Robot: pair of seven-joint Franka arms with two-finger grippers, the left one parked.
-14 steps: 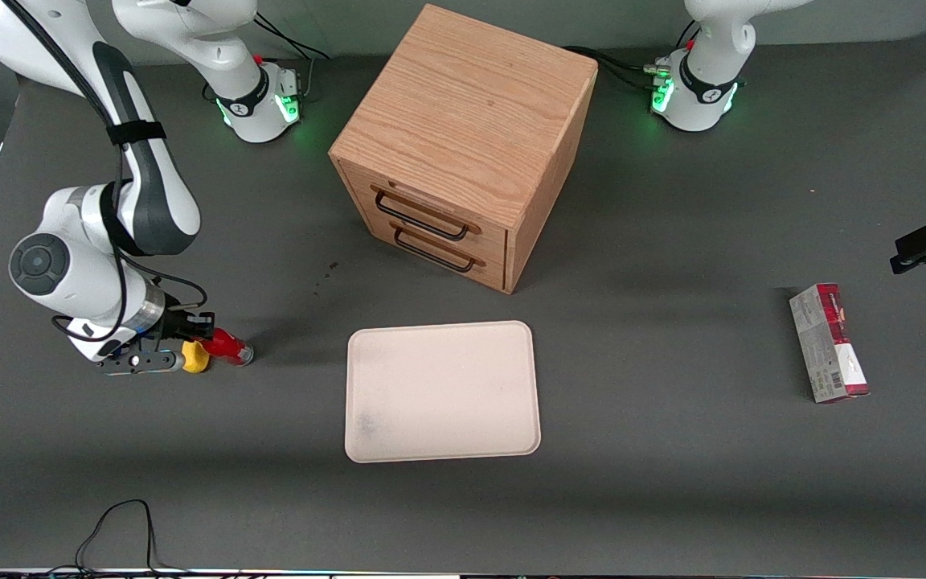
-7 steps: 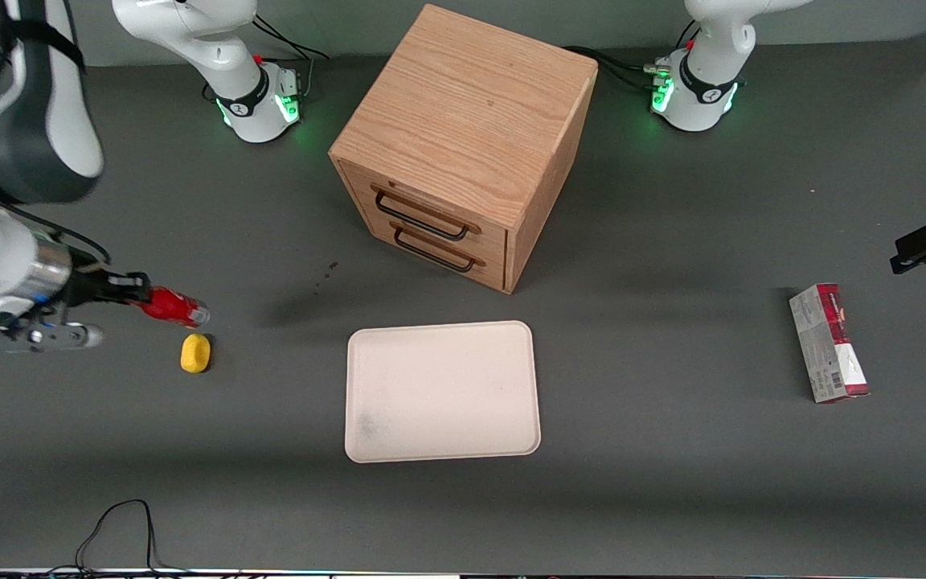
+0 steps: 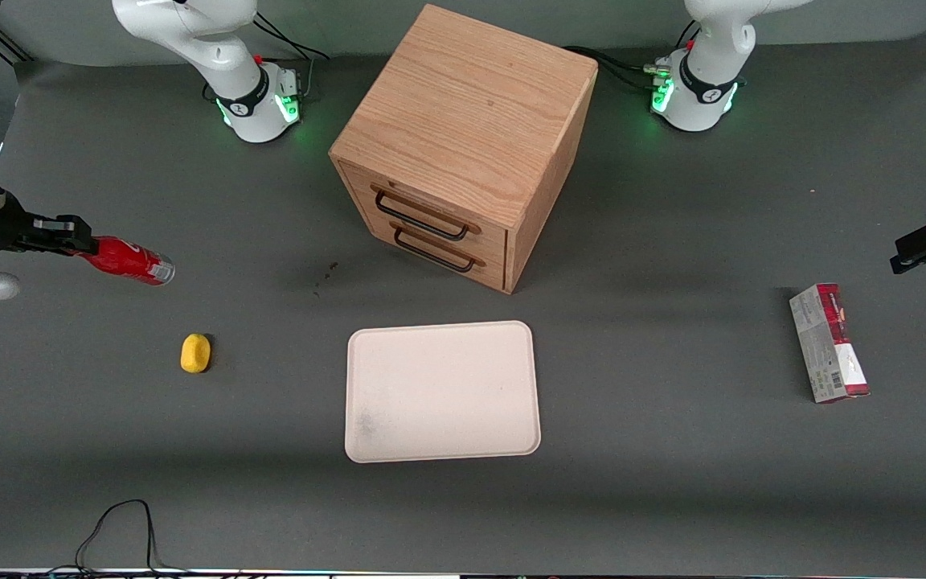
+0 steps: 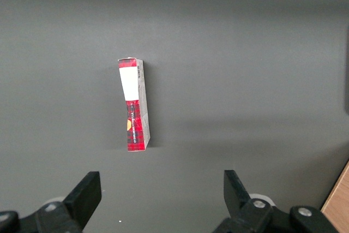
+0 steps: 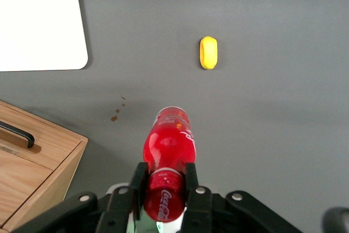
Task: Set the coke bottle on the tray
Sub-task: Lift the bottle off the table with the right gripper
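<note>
The coke bottle (image 5: 166, 159) is clamped by the gripper (image 5: 164, 185) above the table; "Coca-Cola" script is seen on it. The tray (image 3: 442, 392) is left bare, well apart.

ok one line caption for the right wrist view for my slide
Gripper holds the coke bottle above the table, tray nearby.

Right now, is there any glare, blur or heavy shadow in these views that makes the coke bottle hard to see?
Front view: even light, soft shadows on the table, coke bottle sharp in the gripper at the working arm's end. Right wrist view: bottle crisp with small highlights, fingers clamped on it; tray washed out white.
</note>
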